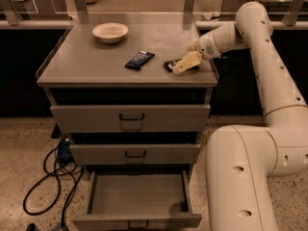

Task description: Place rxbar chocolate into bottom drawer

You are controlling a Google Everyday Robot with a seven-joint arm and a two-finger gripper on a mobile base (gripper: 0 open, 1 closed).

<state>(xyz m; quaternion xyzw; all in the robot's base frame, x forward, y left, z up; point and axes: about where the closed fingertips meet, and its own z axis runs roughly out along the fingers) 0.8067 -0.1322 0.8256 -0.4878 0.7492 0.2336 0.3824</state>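
The rxbar chocolate (169, 64), a small dark bar, lies on the cabinet top (86, 61) near its right front corner. My gripper (186, 62) reaches in from the right and sits right over the bar's right end, low at the surface. Only the bar's left end and a bit of its right end show. The bottom drawer (137, 195) is pulled open below and holds nothing. The two drawers above it are shut.
A dark blue bar with white print (139, 59) lies left of the rxbar. A pale bowl (110, 32) stands at the back left of the top. Black cables (50, 177) lie on the floor left of the cabinet. My arm's lower body (245, 177) stands right of the drawers.
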